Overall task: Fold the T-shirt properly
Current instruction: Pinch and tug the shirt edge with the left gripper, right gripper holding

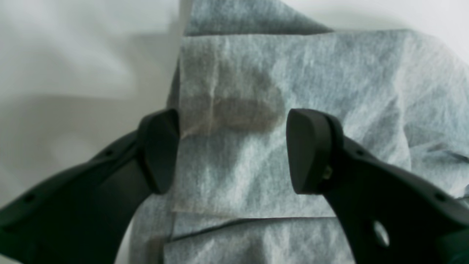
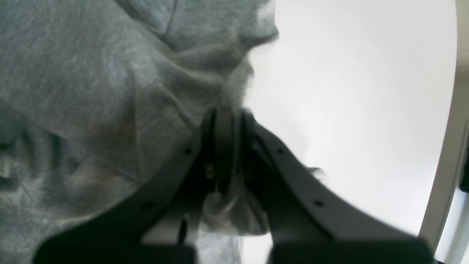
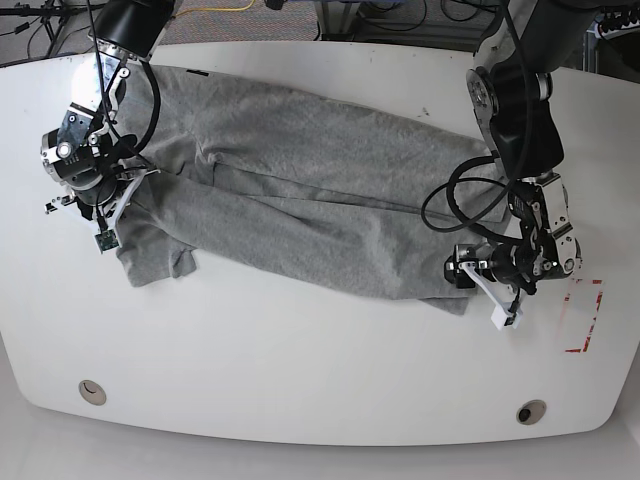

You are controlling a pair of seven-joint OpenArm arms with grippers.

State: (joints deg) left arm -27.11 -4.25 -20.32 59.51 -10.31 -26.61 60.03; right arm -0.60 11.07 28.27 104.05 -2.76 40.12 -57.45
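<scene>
- Black fingers (image 1: 307,150) of the left gripper (image 1: 232,150) fill the foreground of the left wrist view, spread wide apart with nothing between them, poised over folded layers of the grey T-shirt (image 1: 293,91).
- From the base view, the left gripper (image 3: 470,270) sits at the shirt's end nearest the desk's right edge, just beside the cloth's corner.
- Red tape marks (image 3: 588,315) lie on the white desk (image 3: 320,370) near its right edge, apart from the shirt.
- Grey T-shirt (image 3: 300,190) stretches across the desk from the far left corner toward the right edge, folded lengthwise and wrinkled.
- Right gripper (image 2: 229,121), in its own wrist view, has its fingers pressed together, pinching a bunched edge of the shirt (image 2: 91,73).
- From the base view, the right gripper (image 3: 105,205) is at the shirt's left end, near the desk's left edge.
- Two round holes show near the desk's front edge, one toward the left (image 3: 91,391) and one toward the right (image 3: 531,411).
</scene>
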